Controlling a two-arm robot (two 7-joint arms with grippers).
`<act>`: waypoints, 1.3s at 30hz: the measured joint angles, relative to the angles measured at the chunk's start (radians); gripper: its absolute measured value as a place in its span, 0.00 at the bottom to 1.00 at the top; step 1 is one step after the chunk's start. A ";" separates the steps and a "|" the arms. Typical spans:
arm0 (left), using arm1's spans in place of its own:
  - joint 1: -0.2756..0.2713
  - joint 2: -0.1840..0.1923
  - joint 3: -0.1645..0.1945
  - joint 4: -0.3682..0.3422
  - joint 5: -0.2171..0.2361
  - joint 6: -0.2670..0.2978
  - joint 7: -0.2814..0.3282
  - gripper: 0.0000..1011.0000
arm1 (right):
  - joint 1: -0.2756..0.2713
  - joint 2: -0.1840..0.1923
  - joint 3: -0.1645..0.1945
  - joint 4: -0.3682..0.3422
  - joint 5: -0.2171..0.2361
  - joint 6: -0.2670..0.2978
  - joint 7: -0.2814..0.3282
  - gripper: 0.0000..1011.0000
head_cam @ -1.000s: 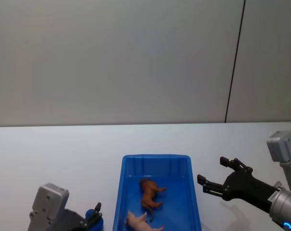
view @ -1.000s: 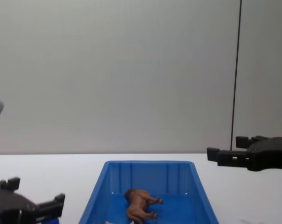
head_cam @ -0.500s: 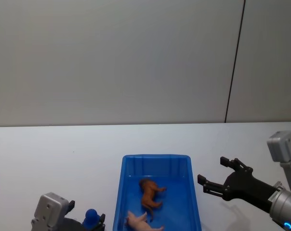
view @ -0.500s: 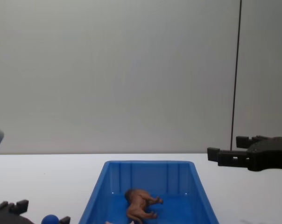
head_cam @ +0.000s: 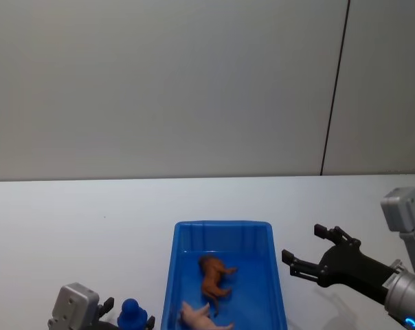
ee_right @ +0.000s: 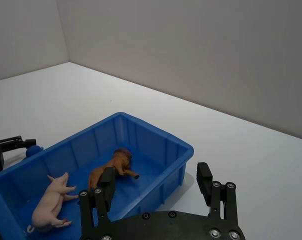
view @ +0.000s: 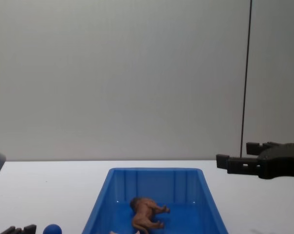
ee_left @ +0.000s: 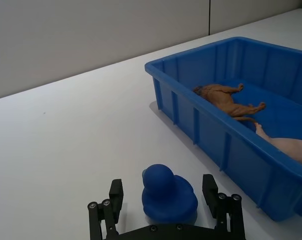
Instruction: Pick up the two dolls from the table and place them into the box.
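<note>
The left gripper (ee_left: 165,220), jaws wide, straddles the solid-blue ball-topped figure (ee_left: 168,193), apparently untouched, at nine o'clock of the bright blue plastic bin (ee_left: 226,150); the right gripper (head_cam: 312,251) hovers agape at three o'clock.

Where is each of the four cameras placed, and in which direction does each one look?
Head view: high, looking down at the blue box; right hand at right, left hand at lower left.
Chest view: low, looking across the table; right hand at right.
Left wrist view: looks past the open left hand at the blue doll.
Right wrist view: looks past the open right hand into the box.
All four share the brown doll in the box.
</note>
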 joint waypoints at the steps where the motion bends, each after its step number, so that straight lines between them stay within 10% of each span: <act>1: -0.002 -0.003 0.000 0.007 -0.002 -0.001 -0.006 0.99 | 0.000 0.000 0.000 0.000 0.000 0.000 0.000 0.99; 17: -0.031 -0.022 -0.008 0.055 0.001 -0.016 -0.047 0.58 | 0.000 0.000 0.000 0.000 0.000 0.000 0.000 0.99; 39: -0.142 -0.053 -0.041 -0.044 0.141 0.008 -0.070 0.44 | 0.000 0.000 0.000 0.000 0.000 0.000 0.000 0.99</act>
